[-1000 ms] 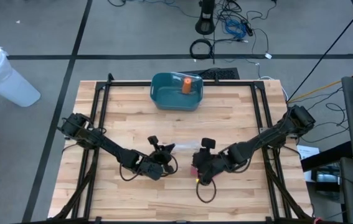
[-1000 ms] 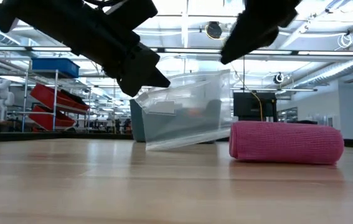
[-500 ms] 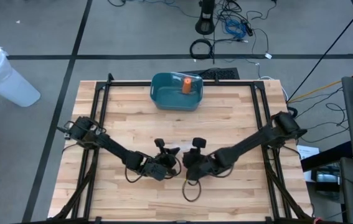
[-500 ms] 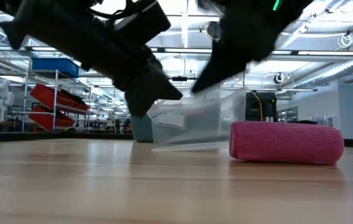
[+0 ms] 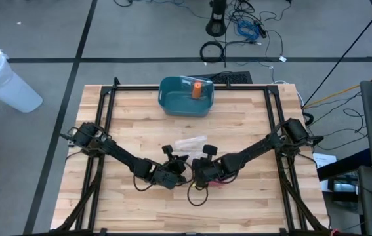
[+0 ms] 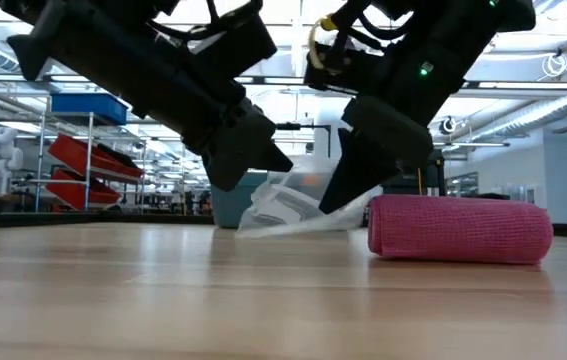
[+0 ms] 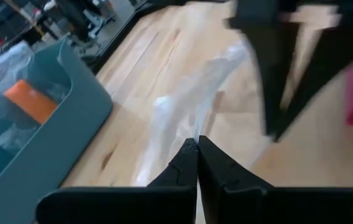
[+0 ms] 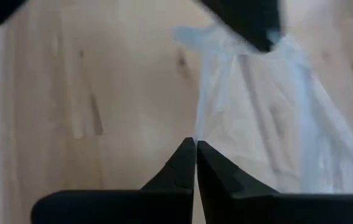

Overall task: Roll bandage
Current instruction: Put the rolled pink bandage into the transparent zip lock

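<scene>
A pink bandage roll (image 6: pixel 460 231) lies on its side on the wooden table, a short way right of both grippers; a strip of it shows under my right arm (image 5: pixel 217 184). A crumpled clear plastic bag (image 6: pixel 293 203) sits between the grippers, its lower edge on the table; from above it lies toward the far side (image 5: pixel 191 142). My left gripper (image 7: pixel 196 144) and my right gripper (image 8: pixel 195 147) stand close together near the table's middle, each shut on the bag. The roll is touched by neither. My left gripper pinches the bag's near edge (image 7: pixel 192 127) between its two shut fingers, coming slanting down from the near left. The bag stretches away from the fingertips toward the far side, slack, with its lower part on the table. My right gripper pinches a thin edge of the bag (image 8: pixel 197 127) between its shut fingers, coming steeply down from the near right. The film spreads out beyond the fingertips, crumpled and slack, resting on the table.
A teal bin (image 5: pixel 186 96) with an orange object (image 5: pixel 197 90) stands at the table's far edge, centre. A black frame (image 5: pixel 107 111) runs along the table's sides. Bare wood lies at the near edge and at the far left and right.
My right gripper has come down and toward the left, onto the bag, and has shut on it. The bag, held up and spread a second ago, has sunk and crumpled, its lower edge now on the table. The pink roll has stayed in place.
</scene>
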